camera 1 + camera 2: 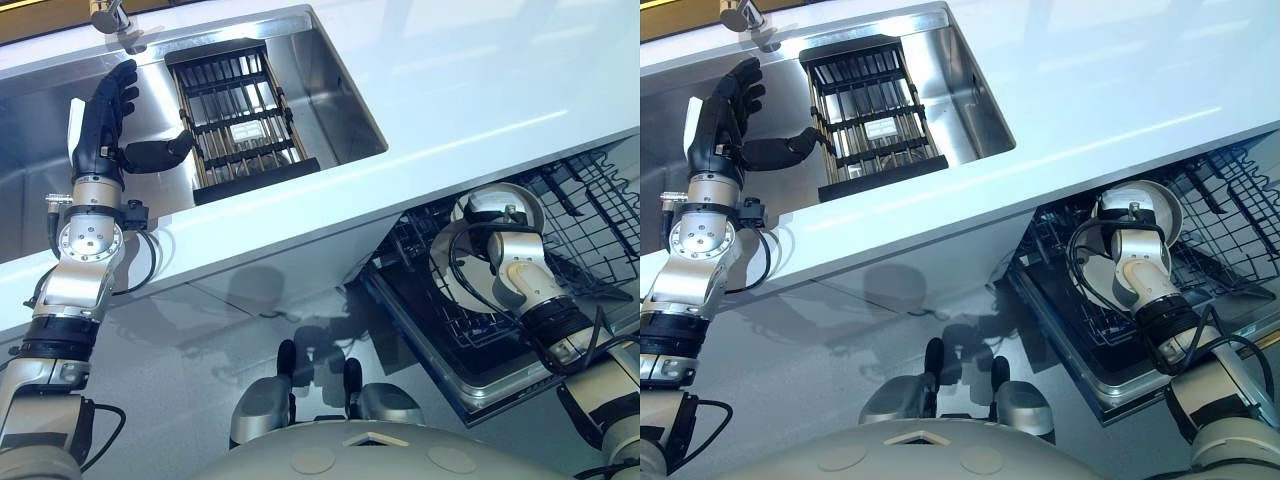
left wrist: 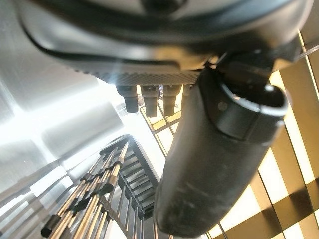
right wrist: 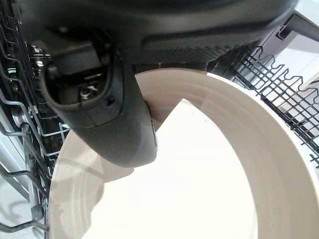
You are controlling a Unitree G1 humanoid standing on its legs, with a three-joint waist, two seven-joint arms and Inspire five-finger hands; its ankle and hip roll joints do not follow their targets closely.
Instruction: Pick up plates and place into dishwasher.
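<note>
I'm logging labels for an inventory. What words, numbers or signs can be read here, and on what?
No text can be read.
The pale patch on the sink rack: too small to tell whether it bears print.
On the plate: no marking on the face that shows.

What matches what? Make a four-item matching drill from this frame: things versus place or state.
1 plate
2 left hand
3 black dish rack
4 dishwasher rack

A open, over the sink
B pulled out below the countertop
C gripped by the right hand
D sitting in the sink

Pairs: 1-C, 2-A, 3-D, 4-B
</note>
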